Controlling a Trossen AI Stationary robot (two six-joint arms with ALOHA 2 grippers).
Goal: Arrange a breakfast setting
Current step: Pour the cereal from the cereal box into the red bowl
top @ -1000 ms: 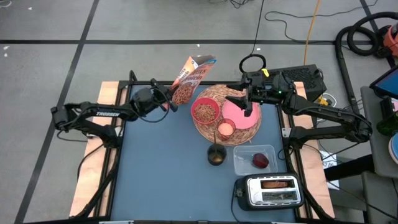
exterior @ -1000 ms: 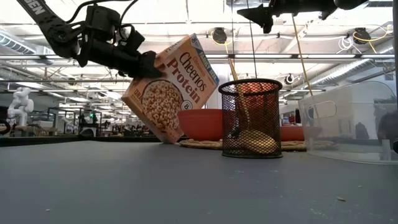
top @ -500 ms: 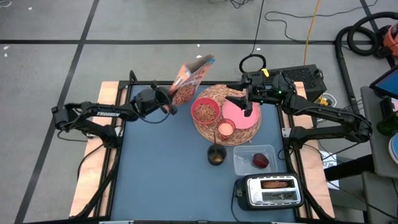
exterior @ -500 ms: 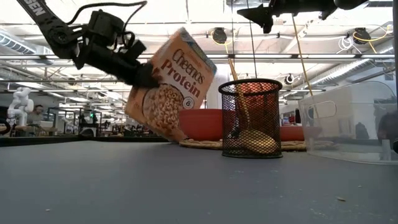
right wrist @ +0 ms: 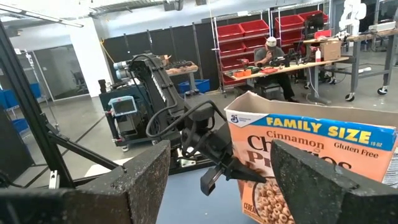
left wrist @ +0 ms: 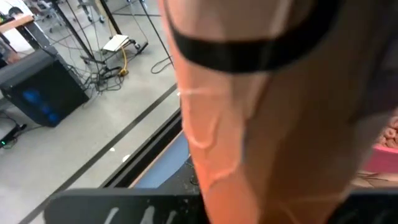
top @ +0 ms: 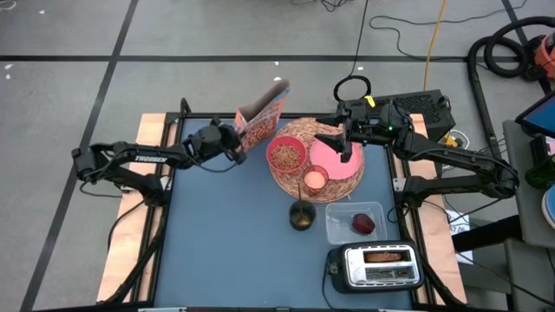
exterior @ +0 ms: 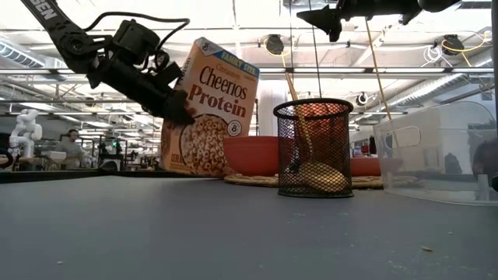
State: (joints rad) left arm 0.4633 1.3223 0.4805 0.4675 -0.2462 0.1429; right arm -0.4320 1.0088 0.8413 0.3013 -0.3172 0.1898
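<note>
The left gripper point(top: 236, 144), clamped on the cereal box point(top: 259, 120), has tipped it upright at upper centre beside the wicker mat point(top: 305, 134); right gripper point(top: 345, 143) hangs spread; 1 bowl point(top: 286, 156), 1 plate point(top: 340, 161), 1 cup point(top: 314, 179)

1. A silver toaster point(top: 375, 266) sits at the table's near right corner with one slice in its slots.
2. A clear plastic tub point(top: 355, 222) lies just behind the toaster.
3. A black mesh cup point(exterior: 314, 148) stands left of the tub.
4. A person point(right wrist: 271, 52) sits at a far workbench.
</note>
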